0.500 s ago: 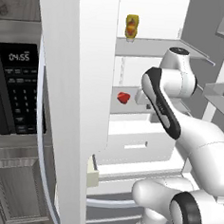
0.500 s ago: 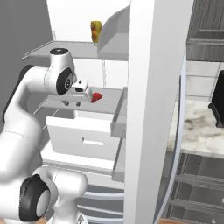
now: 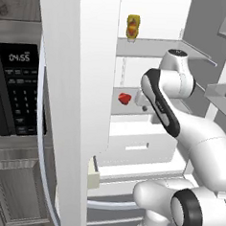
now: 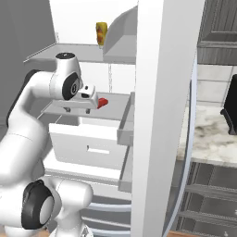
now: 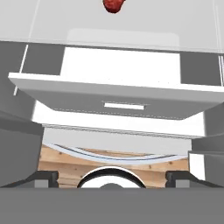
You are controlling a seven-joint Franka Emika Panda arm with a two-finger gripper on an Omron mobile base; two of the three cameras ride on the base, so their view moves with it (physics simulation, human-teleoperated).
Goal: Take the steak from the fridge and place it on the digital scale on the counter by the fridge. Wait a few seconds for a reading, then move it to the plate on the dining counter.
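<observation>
On the pale grey fridge shelf (image 3: 134,114) | small bright red lumpy steak (image 3: 124,98) at our twelve o'clock | gripper (image 4: 88,109) fingers spread wide, empty | we judge it soft, light, slick; pinch across its thick middle.

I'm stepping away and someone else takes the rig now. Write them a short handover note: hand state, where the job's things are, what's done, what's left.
Hand: open, empty, inside the open fridge, short of the steak.
Steak: lying on the middle fridge shelf, above the white drawer, untouched. A yellow-orange bottle stands on the shelf above.
Counter: to the right of the fridge, with marble top.
Done: fridge door open, arm reaching in.
Left: grasp the steak, set it on the scale, wait for a reading, then move it to the plate on the dining counter.
</observation>
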